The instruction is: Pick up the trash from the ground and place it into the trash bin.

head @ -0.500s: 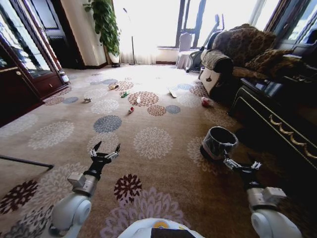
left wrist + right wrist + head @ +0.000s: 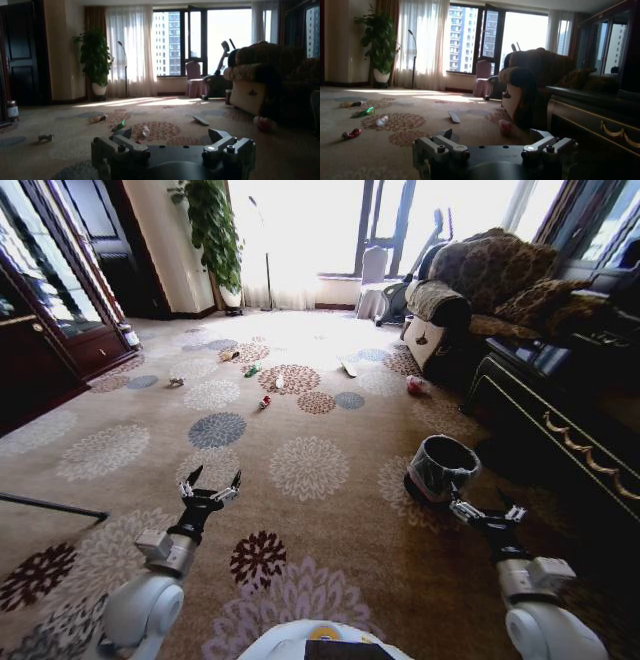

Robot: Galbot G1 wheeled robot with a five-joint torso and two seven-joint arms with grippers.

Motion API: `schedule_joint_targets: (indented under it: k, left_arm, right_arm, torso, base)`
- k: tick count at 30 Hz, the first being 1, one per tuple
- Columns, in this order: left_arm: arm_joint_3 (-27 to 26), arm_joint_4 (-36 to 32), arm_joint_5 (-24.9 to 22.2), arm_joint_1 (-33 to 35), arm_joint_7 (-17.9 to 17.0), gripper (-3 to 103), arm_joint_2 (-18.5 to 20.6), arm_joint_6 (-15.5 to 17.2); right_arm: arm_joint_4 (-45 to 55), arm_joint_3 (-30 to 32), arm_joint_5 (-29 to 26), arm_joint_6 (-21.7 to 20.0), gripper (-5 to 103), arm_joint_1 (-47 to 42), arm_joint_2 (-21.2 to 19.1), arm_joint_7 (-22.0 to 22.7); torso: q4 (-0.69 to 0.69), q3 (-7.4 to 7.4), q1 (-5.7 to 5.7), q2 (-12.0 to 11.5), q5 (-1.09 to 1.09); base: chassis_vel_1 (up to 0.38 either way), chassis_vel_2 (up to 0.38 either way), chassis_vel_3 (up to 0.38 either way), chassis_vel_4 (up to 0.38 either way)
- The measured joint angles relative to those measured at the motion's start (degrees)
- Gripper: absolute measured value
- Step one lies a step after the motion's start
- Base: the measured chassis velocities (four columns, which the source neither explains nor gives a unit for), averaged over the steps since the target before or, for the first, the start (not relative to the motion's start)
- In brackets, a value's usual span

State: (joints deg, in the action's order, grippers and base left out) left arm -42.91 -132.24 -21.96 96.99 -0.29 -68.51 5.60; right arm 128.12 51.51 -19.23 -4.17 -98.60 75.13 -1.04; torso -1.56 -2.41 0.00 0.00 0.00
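The left gripper [image 2: 211, 490] is hovering well above the carpet [image 2: 310, 470] with its fingers spread wide and nothing between them; the right gripper [image 2: 486, 515] is hanging just beside the trash bin [image 2: 441, 467], likewise wide open and empty. Against the picture of half a second back, both grippers and the room are barely shifting. That reads as the arms waiting before an approach, with no pickup begun.

The trash is lying well ahead, scattered across the carpet: a red-and-white wad [image 2: 265, 402], a green packet [image 2: 252, 370], a clear bottle [image 2: 280, 382], a pale strip [image 2: 348, 367] and a pinkish lump [image 2: 414, 385] near the sofa [image 2: 480, 285]. The pale strip's long axis is running away from the robot and slightly leftward; the green packet is lying aslant. The bin is standing upright, its lined mouth facing up. Every piece is well apart from both grippers.
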Motion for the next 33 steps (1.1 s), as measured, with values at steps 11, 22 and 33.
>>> schedule_joint_targets:
  k: [11, 22, 33]
  left_arm:
    - [0.2, 0.8, 0.1, -0.3, 0.0, 100, 0.0, 0.0]
    - [0.3, 2.1, -0.8, -0.5, 0.1, 100, -0.5, -1.3]
    - [-0.4, 1.7, 0.0, 0.0, 1.0, 100, -0.9, -2.7]
  right_arm:
    - [-1.0, 0.1, -0.1, 0.2, 100, 0.4, -0.4, 0.0]
    - [-1.2, 0.7, 0.1, -1.5, 100, 0.0, -0.3, 0.0]
    - [-1.5, 0.5, -1.5, -2.7, 100, 0.3, -0.3, 0.0]
  torso:
    - [0.0, 0.0, 0.0, 0.0, 0.0]
    - [0.02, 0.0, 0.0, 0.0, 0.0]
    - [-0.03, 0.0, 0.0, 0.0, 0.0]
  base:
    - [-0.01, -0.01, -0.011, -0.014]
    - [-0.077, -0.081, -0.07, -0.076]
    - [-0.035, -0.03, -0.026, -0.027]
